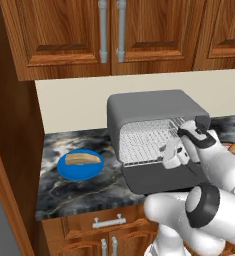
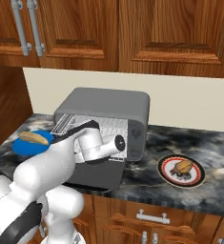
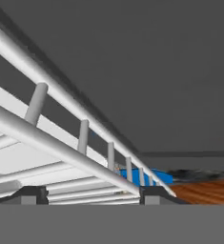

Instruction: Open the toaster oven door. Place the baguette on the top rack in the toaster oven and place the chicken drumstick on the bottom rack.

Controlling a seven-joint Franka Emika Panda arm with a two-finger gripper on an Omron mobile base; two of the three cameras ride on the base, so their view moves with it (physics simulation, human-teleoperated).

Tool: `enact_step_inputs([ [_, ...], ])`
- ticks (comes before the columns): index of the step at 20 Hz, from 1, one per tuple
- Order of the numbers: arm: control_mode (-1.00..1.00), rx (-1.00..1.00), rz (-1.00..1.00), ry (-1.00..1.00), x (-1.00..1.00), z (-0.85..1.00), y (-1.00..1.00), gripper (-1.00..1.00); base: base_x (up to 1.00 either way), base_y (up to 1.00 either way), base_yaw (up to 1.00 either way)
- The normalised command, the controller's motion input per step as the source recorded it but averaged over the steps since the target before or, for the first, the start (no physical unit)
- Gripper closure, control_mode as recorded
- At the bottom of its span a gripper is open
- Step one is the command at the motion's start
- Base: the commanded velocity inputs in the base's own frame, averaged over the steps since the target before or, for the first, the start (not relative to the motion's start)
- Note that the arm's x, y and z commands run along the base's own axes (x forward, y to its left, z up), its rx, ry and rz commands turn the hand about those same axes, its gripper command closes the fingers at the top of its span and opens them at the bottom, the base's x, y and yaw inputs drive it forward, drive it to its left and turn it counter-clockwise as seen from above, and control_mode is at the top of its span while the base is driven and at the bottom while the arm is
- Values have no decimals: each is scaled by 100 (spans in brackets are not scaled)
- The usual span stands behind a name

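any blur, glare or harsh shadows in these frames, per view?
Left base view: flat even light, sharp, no glare on the toaster oven. Right base view: same, only a soft shadow beneath the cabinets. Hand view: rack bars loom large and soft-edged; the blue plate behind looks blurry.

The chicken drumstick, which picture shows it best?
The right base view: the chicken drumstick lies in plain sight on its red-rimmed plate, right of the toaster oven. In the left base view just a sliver of that plate peeks past the arm.
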Motion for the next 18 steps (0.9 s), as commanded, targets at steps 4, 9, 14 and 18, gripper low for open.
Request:
enact_step_inputs([
  [4, -100, -8, 16, 16, -100, -47, 0, 100, 0, 0, 0],
  [9, -100, -8, 16, 18, -81, -10, 0, -100, 0, 0, 0],
  [14, -100, -1, 11, 26, 19, 36, -9, -100, 0, 0, 0],
  [18, -100, 0, 13, 19, 22, 67, -31, -100, 0, 0, 0],
])
